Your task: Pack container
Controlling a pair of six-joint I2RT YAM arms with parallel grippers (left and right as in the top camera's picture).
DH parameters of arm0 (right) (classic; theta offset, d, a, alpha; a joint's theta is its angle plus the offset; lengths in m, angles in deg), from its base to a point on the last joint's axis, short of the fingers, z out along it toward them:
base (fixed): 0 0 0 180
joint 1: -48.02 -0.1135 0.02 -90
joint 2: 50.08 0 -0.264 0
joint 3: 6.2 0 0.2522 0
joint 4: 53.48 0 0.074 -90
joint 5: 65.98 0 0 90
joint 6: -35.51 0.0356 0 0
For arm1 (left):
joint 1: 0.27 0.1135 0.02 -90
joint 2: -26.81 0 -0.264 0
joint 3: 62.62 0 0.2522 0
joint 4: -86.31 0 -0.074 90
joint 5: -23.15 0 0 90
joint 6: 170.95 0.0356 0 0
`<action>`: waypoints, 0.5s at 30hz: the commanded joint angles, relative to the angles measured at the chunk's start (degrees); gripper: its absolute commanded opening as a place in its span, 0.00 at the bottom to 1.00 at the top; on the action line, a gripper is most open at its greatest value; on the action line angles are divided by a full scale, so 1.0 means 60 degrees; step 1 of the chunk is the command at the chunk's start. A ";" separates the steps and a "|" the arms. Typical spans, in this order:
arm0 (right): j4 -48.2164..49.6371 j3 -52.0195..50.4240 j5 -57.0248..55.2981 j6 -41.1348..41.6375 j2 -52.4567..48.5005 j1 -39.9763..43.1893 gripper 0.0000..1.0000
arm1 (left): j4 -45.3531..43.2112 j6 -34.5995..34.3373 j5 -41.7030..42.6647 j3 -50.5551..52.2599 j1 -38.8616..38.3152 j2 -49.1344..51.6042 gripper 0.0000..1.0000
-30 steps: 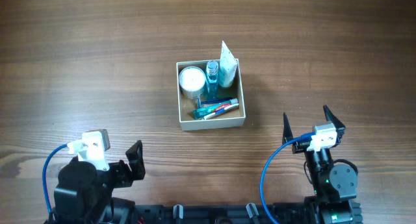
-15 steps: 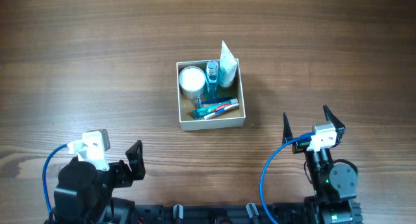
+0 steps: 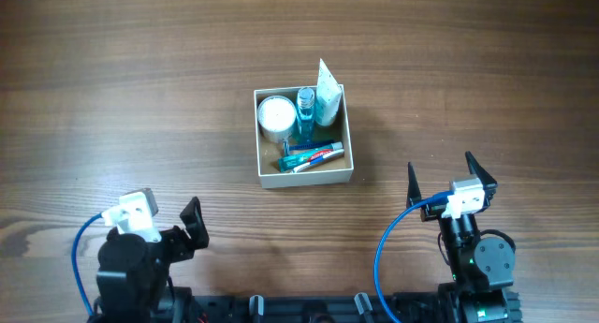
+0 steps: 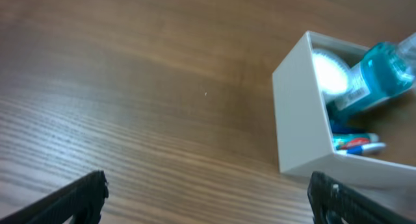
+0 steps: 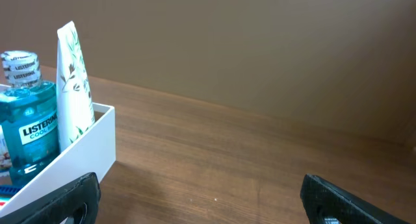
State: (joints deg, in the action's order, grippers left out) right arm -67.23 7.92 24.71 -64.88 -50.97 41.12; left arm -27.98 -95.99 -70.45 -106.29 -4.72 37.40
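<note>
The container (image 3: pixel 305 180), a square white-walled box, sits at the table's middle. It holds a white round jar (image 3: pixel 275 115), a blue mouthwash bottle (image 3: pixel 306 112), a white tube (image 3: pixel 328 94) standing at its far right corner, and a toothpaste tube (image 3: pixel 312 157) lying at the front. My left gripper (image 3: pixel 164 220) is open and empty at the near left, well short of the box. My right gripper (image 3: pixel 442 178) is open and empty at the near right. The left wrist view shows the box wall (image 4: pixel 296 113) ahead right of the gripper (image 4: pixel 209 204). The right wrist view shows the box wall (image 5: pixel 71 156) left of the gripper (image 5: pixel 201 201).
The bare brown wooden table (image 3: pixel 140 89) surrounds the box on all sides. The arm bases stand along the near edge.
My left arm has shifted slightly to the right and turned a little near the table's front edge. The right arm and the box have not moved.
</note>
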 commanded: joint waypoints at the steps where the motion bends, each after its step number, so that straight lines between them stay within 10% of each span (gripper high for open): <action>1: 0.0029 -0.0011 0.0153 -0.0022 0.0040 0.0058 1.00 | -0.2922 0.1239 -0.0091 0.1843 0.0251 -0.1191 1.00; 7: 0.0029 -0.0011 0.0149 -0.0018 0.0040 0.0058 1.00 | -0.9697 0.1978 -0.0091 0.4477 0.0514 -0.1661 1.00; 15: 0.0029 -0.0011 0.0149 -0.0022 0.0040 0.0058 1.00 | -0.7938 0.1872 0.0914 0.4929 0.0514 -0.1738 1.00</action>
State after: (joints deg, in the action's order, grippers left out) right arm -67.27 7.92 25.10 -64.88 -50.97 41.12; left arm -75.67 -85.72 -68.54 -76.96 -2.01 27.67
